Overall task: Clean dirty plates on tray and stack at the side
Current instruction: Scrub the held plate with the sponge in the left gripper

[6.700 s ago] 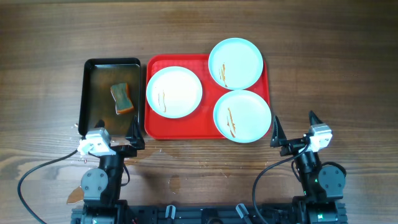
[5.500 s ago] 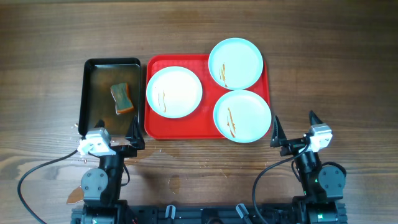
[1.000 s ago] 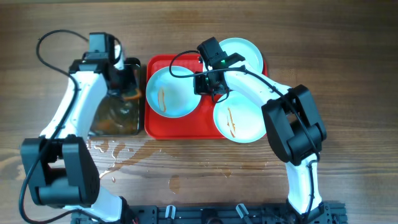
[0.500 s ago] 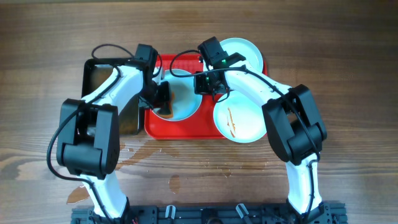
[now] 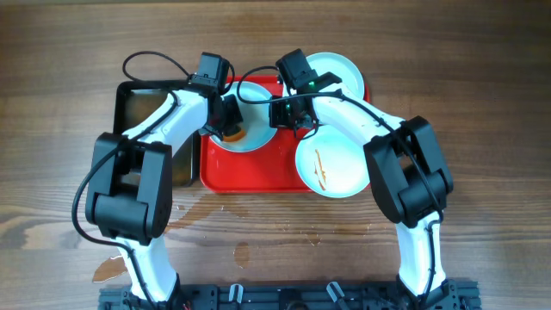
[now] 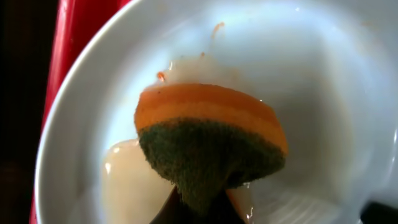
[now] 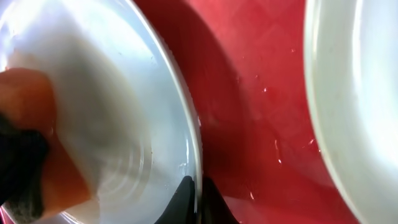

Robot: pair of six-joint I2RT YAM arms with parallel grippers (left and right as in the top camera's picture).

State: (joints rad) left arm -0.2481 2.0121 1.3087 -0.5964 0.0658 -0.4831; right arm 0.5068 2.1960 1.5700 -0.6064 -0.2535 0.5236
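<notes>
Left gripper (image 5: 227,119) - closed on sponge (image 6: 211,146) (green scouring side pinched, orange layer away from fingers). Sponge pressed on face of wet plate (image 6: 323,81); milky puddle (image 6: 124,177) just beside sponge. Right gripper (image 7: 194,191) - fingers shut on rim of same plate, on side opposite sponge. Wet plate lies on red tray (image 7: 249,93). Second plate (image 5: 331,76) just behind right gripper. Smeared plate (image 5: 336,164) on its near side, toward robot base. Both on tray. Black tray (image 5: 138,99) left of left gripper.

Right rim of left plate (image 7: 112,81) pinched by right gripper (image 7: 194,199); orange sponge (image 7: 28,112) on its face; red tray (image 7: 249,93) beneath; second plate (image 7: 360,93) at right.
</notes>
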